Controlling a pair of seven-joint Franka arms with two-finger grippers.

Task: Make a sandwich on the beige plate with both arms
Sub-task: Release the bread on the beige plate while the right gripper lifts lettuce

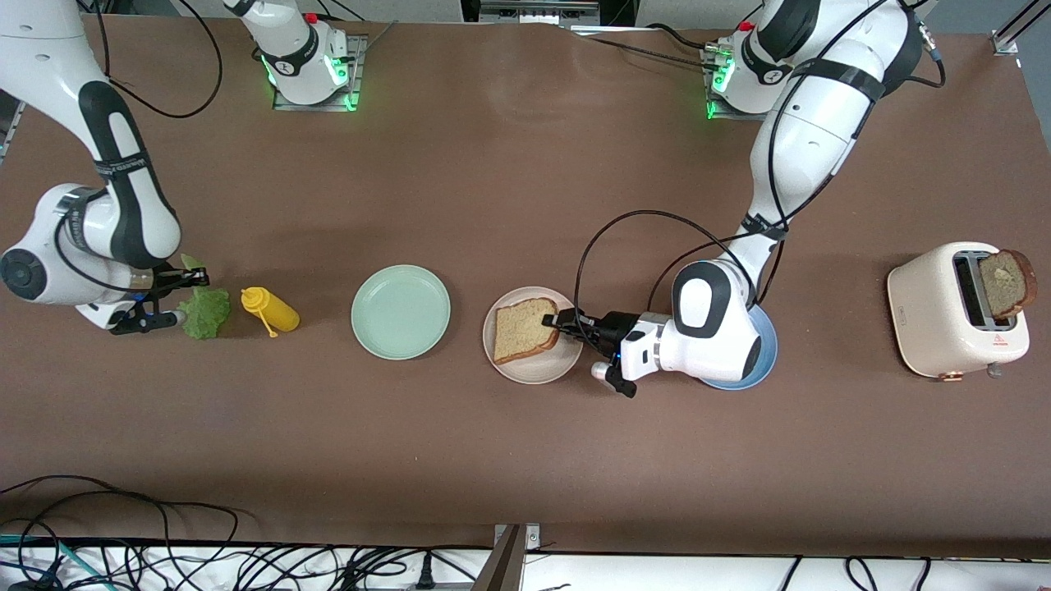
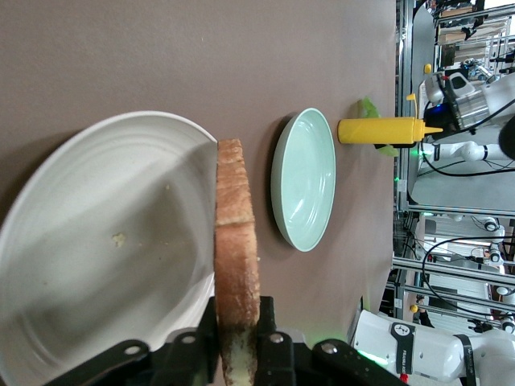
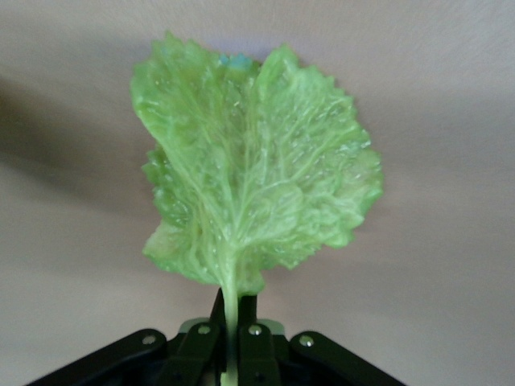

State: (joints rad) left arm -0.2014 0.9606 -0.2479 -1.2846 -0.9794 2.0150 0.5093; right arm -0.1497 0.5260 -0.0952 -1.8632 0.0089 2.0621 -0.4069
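My left gripper (image 1: 553,321) is shut on the edge of a brown bread slice (image 1: 522,329) and holds it over the beige plate (image 1: 538,373). In the left wrist view the slice (image 2: 236,257) shows edge-on between the fingers (image 2: 269,326), above the plate (image 2: 88,265). My right gripper (image 1: 174,297), near the right arm's end of the table, is shut on the stem of a ruffled green lettuce leaf (image 1: 205,313). The right wrist view shows the leaf (image 3: 253,185) hanging from the gripper (image 3: 238,315) over bare table. A second bread slice (image 1: 1008,283) stands in the toaster.
A yellow mustard bottle (image 1: 271,309) lies beside the lettuce. A mint-green plate (image 1: 401,312) sits between the bottle and the beige plate. A blue plate (image 1: 762,361) lies under the left arm's wrist. A cream toaster (image 1: 936,316) stands at the left arm's end.
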